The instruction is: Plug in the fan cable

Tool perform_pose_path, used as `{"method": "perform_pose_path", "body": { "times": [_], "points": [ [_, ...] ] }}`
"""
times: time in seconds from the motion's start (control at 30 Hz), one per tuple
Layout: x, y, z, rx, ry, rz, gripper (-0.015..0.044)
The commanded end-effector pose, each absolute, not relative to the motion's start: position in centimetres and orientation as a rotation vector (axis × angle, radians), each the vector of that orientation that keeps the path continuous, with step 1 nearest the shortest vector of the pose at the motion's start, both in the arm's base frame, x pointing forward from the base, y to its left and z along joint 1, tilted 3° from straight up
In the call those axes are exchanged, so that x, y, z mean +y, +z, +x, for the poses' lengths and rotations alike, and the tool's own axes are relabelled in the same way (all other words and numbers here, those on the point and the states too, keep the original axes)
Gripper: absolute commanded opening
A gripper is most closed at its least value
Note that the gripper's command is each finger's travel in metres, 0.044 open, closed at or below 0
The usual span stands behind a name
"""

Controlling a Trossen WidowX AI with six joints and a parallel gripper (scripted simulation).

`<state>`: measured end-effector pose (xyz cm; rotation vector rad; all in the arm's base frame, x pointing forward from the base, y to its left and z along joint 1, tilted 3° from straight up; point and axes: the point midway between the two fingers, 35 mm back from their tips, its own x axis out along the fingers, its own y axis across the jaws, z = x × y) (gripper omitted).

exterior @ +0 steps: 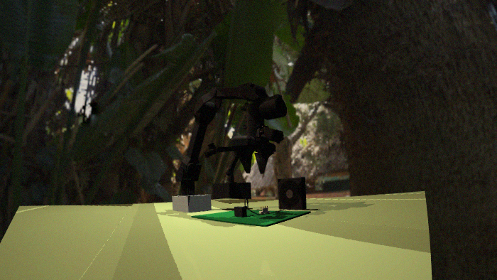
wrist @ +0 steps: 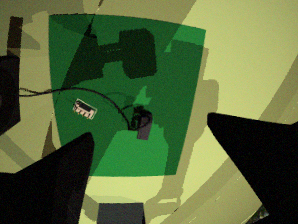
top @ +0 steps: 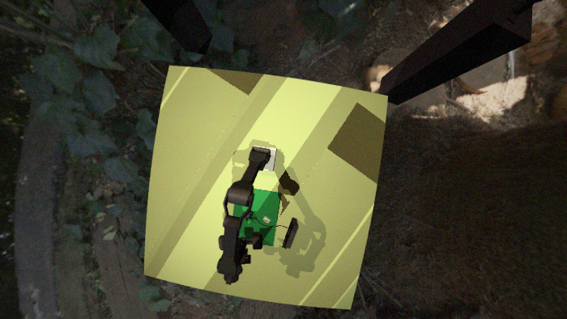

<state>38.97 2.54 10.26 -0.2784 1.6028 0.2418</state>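
The fan's dark plug [exterior: 240,212] [wrist: 141,124] sits on the green board [top: 267,199] [exterior: 263,222] [wrist: 145,162], apart from the header. The pale four-pin header [top: 266,219] [exterior: 264,210] [wrist: 85,108] has bare pins pointing up. A thin dark cable [wrist: 102,93] runs past the header from the plug to the black fan [top: 290,233] [exterior: 292,193] [wrist: 7,95], which stands upright beside the board. My gripper [exterior: 255,173] [wrist: 152,128] is open and empty, high above the board. In the wrist view the plug shows between the fingertips. The arm hides part of the board in the top view.
The arm's pale base block [top: 270,162] [exterior: 199,203] stands beyond one board edge. A dark block [top: 288,183] [exterior: 232,190] stands near it, off the board. The fan borders another side of the board. Arm shadows darken parts of the board and the yellow table [top: 194,121] [exterior: 319,245].
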Motion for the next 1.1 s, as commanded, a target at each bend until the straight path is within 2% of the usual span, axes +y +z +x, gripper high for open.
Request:
{"method": "perform_pose_path", "body": {
  "times": [0.0,0.37,0.63,1.07],
  "points": [
    [0.6,8.9,34.9,1.827,-0.018,0.000,0.0440],
    [0.6,8.9,34.9,1.827,-0.018,0.000,0.0440],
    [0.6,2.9,34.8,1.828,-0.018,0.000,0.0440],
    [0.5,1.6,34.8,1.828,-0.019,0.000,0.0440]
  ]
}}
